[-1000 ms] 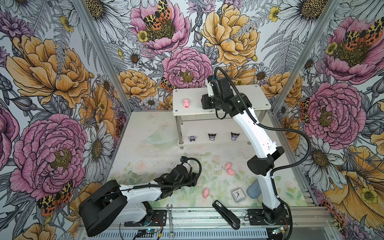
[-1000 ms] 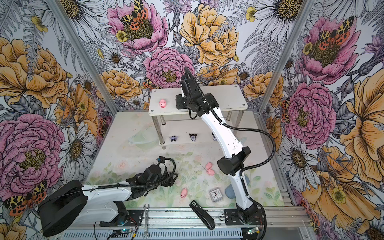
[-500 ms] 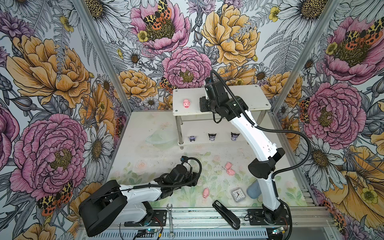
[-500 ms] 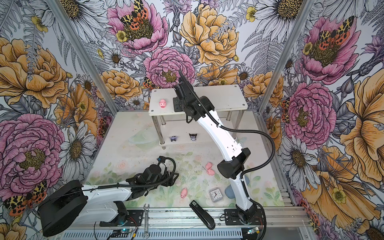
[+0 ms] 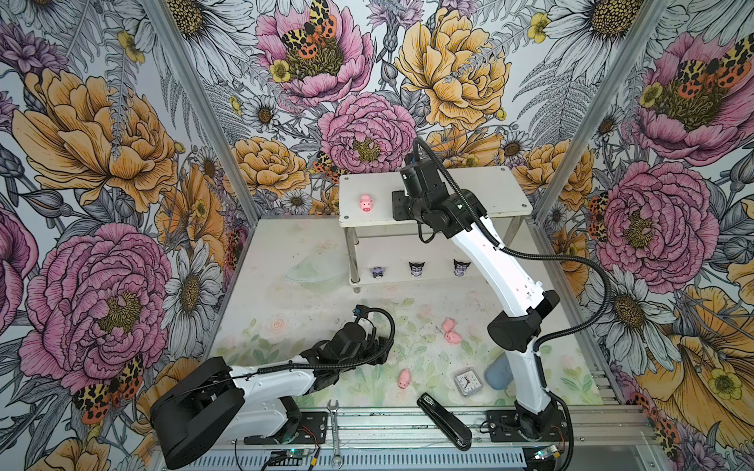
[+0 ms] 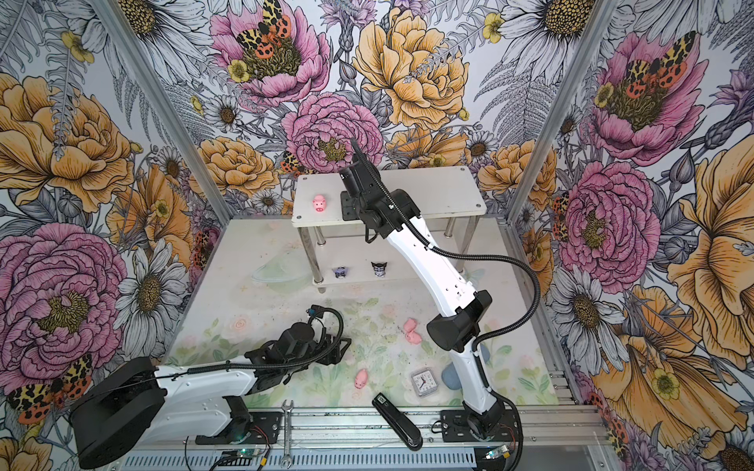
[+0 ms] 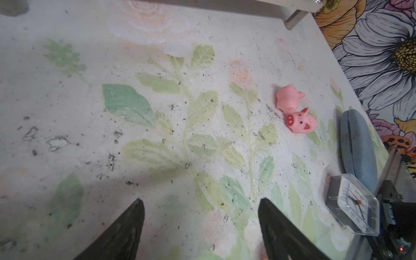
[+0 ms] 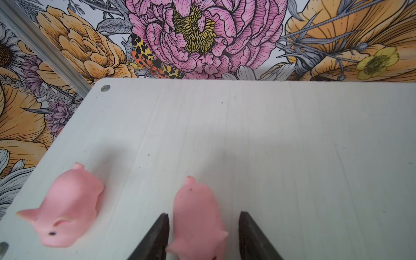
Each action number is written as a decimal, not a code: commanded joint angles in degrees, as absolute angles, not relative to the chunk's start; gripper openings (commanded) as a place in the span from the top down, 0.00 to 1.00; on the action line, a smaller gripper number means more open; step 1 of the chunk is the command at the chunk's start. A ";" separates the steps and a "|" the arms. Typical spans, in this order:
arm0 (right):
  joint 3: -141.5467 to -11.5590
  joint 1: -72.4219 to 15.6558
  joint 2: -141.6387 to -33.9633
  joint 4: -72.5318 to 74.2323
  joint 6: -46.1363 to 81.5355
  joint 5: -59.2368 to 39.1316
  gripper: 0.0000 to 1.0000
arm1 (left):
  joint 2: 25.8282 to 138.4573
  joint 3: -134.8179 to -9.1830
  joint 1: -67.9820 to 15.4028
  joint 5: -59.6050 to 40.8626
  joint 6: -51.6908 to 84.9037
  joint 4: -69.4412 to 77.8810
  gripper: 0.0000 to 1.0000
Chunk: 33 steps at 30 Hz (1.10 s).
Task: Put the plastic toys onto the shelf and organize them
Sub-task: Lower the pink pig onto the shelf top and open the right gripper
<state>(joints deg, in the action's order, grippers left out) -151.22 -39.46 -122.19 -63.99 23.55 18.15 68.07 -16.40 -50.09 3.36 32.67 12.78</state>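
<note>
The right gripper (image 8: pixel 204 216) is hanging low over the top tier of the shelf (image 8: pixel 292 135), its jaws standing apart around a pink pig (image 8: pixel 195 202) and not clamping it: one finger (image 8: pixel 157 236) is lying close along the pig's flank, while a clear gap is showing on the other side. The pig is resting on the white board between the jaws. A second pig (image 8: pixel 67 209) is sitting just beside the gripper, toward the shelf's end. Three black-eared figurines (image 5: pixel 416 269) are standing on the lower tier, under the gripper. The left gripper (image 7: pixel 201 200) is hovering over the table (image 7: pixel 67 112) with its jaws spread wide and gripping nothing. Well ahead of it, two pigs (image 7: pixel 300 121) are lying touching each other, and a lone pig (image 5: pixel 404 378) is lying near it on the table
</note>
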 commanded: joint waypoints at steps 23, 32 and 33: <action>-151.08 -39.73 -123.64 -62.25 26.32 25.16 0.63 | 69.94 -16.61 -49.70 1.54 32.13 15.19 0.17; -151.12 -40.16 -124.03 -61.72 26.63 21.11 0.48 | 69.88 -16.52 -49.61 1.65 32.17 15.32 0.17; -151.07 -40.31 -123.97 -61.60 26.72 20.64 0.48 | 69.87 -16.52 -49.68 1.63 32.17 15.32 0.17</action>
<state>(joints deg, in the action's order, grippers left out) -151.22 -39.70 -123.07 -62.61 26.11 22.63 69.65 -16.40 -50.09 2.92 32.67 13.58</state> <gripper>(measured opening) 0.522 0.830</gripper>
